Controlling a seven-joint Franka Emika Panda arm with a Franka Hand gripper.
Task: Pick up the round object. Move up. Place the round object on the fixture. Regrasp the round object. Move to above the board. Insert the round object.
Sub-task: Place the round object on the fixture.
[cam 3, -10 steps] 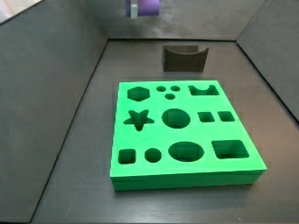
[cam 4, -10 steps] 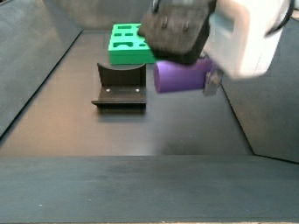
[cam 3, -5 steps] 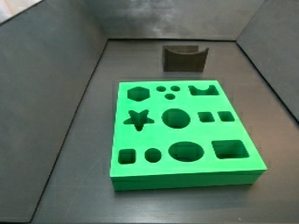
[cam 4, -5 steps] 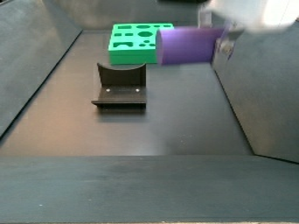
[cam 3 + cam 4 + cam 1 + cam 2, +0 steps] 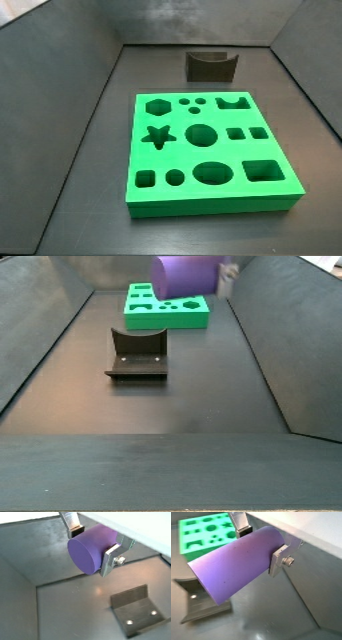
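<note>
The dark floor [image 5: 80, 190] carries the green board [image 5: 207, 150] at the centre of a side view. The fixture [image 5: 211, 66] stands behind it, upper centre, apart. The gripper [image 5: 93, 543] hangs above, off the floor.

Purple round object [image 5: 92, 549] gripped btwn gripper [image 5: 93, 545] fingers [image 5: 109, 556], high above fixture [image 5: 138, 354] & green board [image 5: 207, 150].

Dark matte floor [image 5: 201, 236] seen in both side views. Grey walls [image 5: 47, 80] set around it. Faint bright spot [image 5: 99, 590] noted on floor, possibly glare.
</note>
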